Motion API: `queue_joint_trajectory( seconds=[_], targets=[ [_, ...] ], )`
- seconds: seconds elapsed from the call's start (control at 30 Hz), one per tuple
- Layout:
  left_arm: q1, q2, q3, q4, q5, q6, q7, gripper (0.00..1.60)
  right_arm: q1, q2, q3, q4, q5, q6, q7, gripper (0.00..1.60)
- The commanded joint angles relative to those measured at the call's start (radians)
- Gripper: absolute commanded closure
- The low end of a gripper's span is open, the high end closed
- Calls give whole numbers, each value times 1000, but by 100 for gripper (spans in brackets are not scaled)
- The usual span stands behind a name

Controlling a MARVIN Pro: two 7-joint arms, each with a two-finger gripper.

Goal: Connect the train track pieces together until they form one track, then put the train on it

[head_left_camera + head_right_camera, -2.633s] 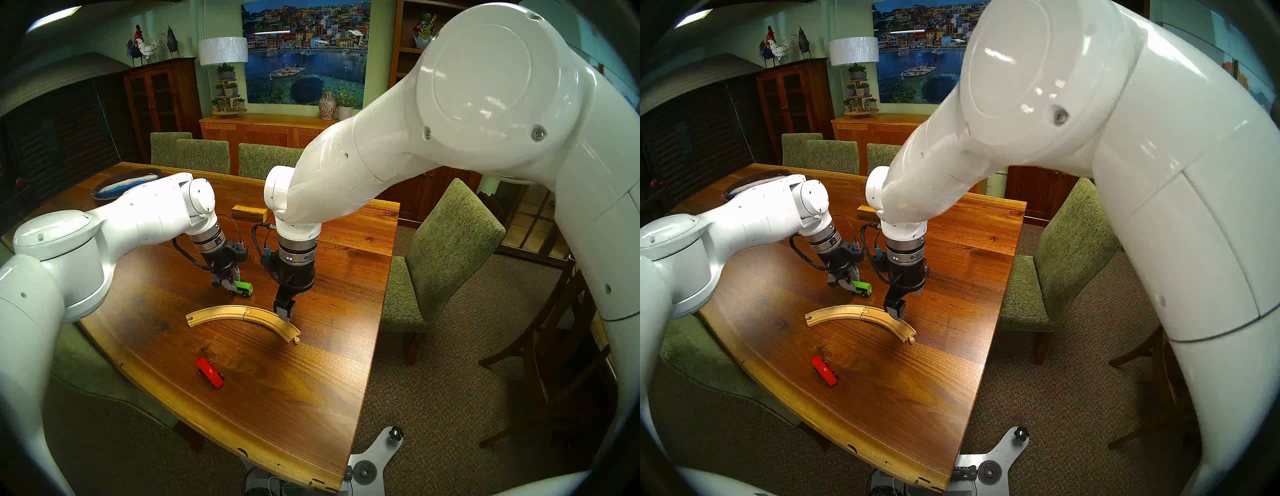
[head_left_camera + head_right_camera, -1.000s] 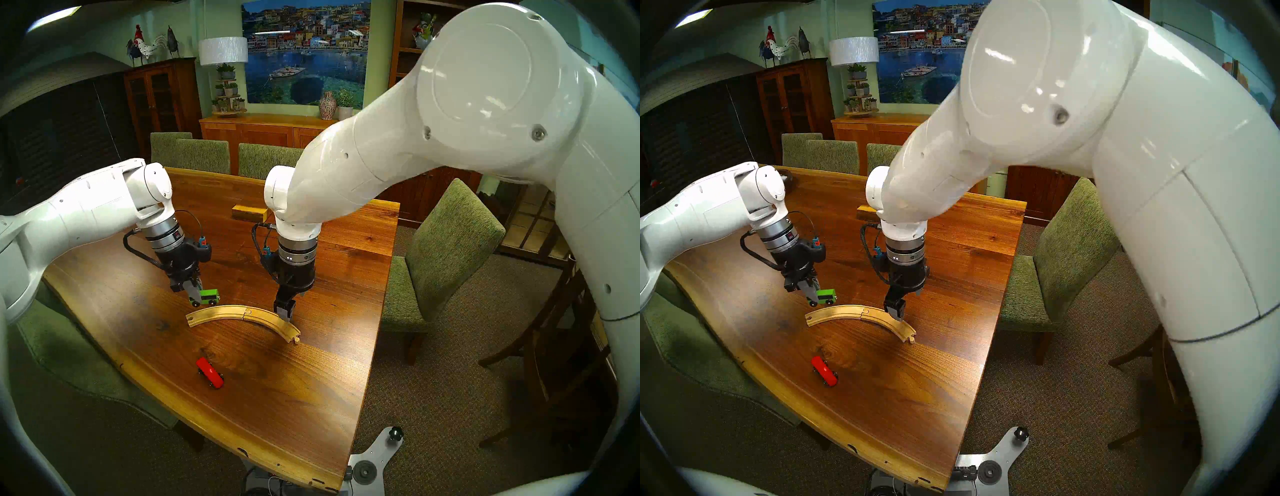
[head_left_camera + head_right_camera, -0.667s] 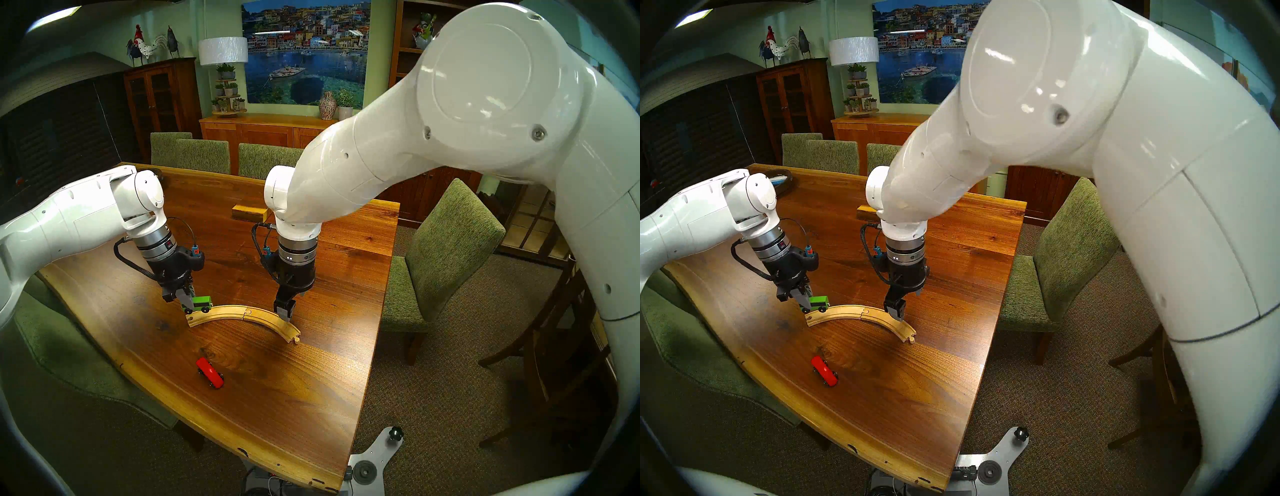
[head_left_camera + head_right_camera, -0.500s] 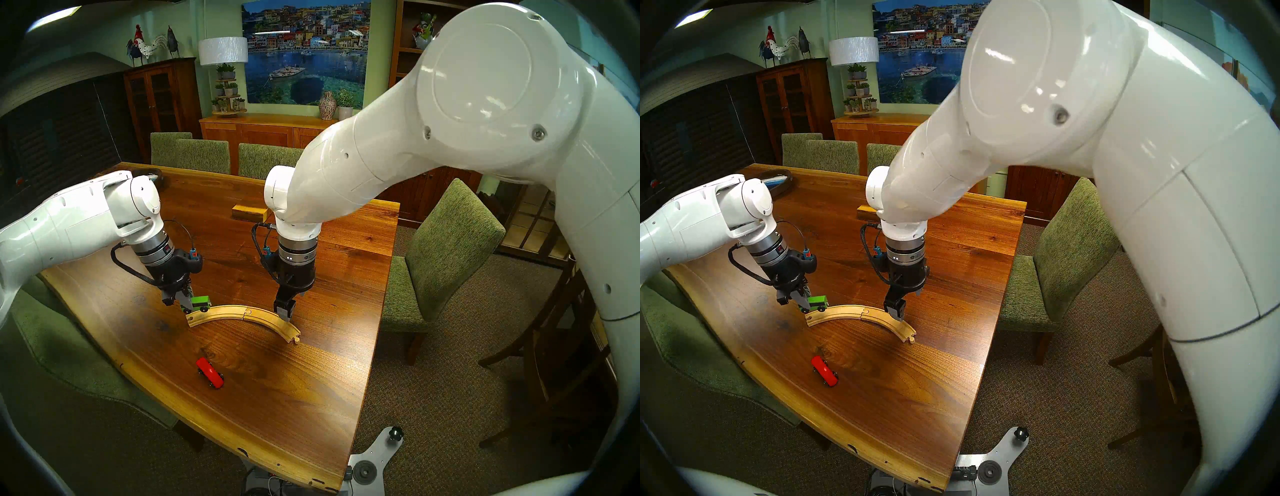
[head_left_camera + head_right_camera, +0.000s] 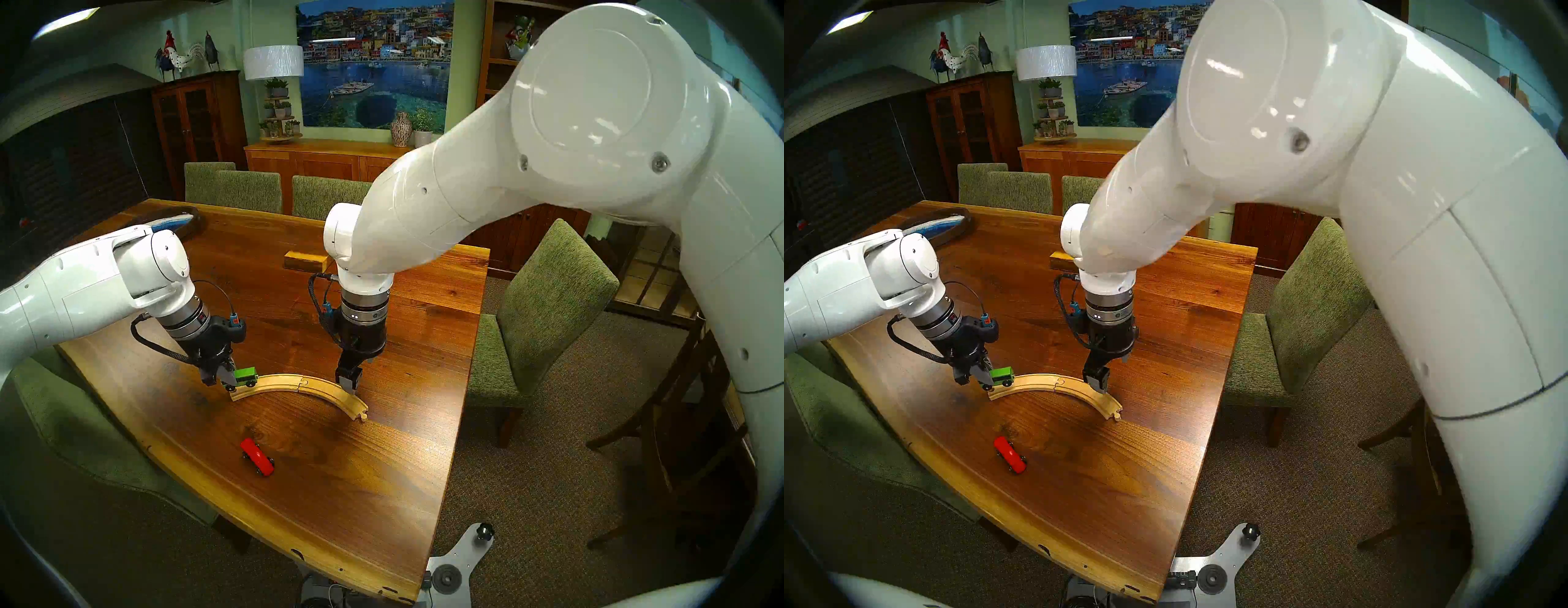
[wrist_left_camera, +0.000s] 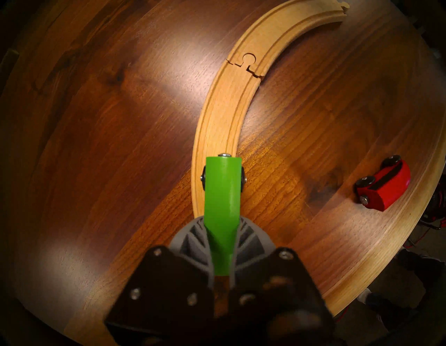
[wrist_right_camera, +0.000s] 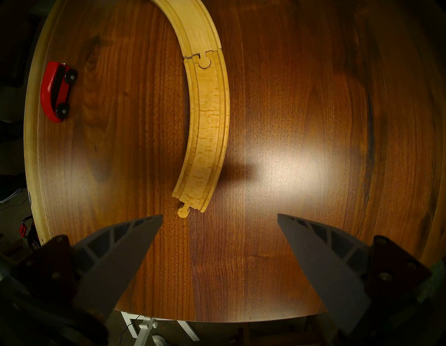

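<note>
Clamping the green car [image 5: 245, 375] by its rear in the left gripper [image 5: 225, 377], lining its wheels over the track [image 5: 297, 384] at centre frame, while idling the right gripper [image 5: 348, 384], spread empty, red car [image 5: 257, 457] waiting lower down.

A home dining room: wooden table [image 5: 322, 501], upholstered chairs [image 5: 547, 297], sideboard [image 5: 322, 159].

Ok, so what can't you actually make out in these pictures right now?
- Green car, left wrist view: its rear end and the grip point, hidden by the jaws' mounts.
- Green car's wheels, head views: too small to tell if they sit in the track grooves.
- Red car, right wrist view: stands on its wheels, far side hidden.
</note>
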Motion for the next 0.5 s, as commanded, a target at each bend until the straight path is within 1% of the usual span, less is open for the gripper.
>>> queue_joint_trajectory(
  seconds=[0.0,0.47],
  targets=[
    [-13,-5,-24,23,-21,-6,10,160,32,12,1,12,-1,2,2,0],
    [-4,-40,-17,70,-38,-24,11,160,32,12,1,12,-1,2,2,0]
  ],
)
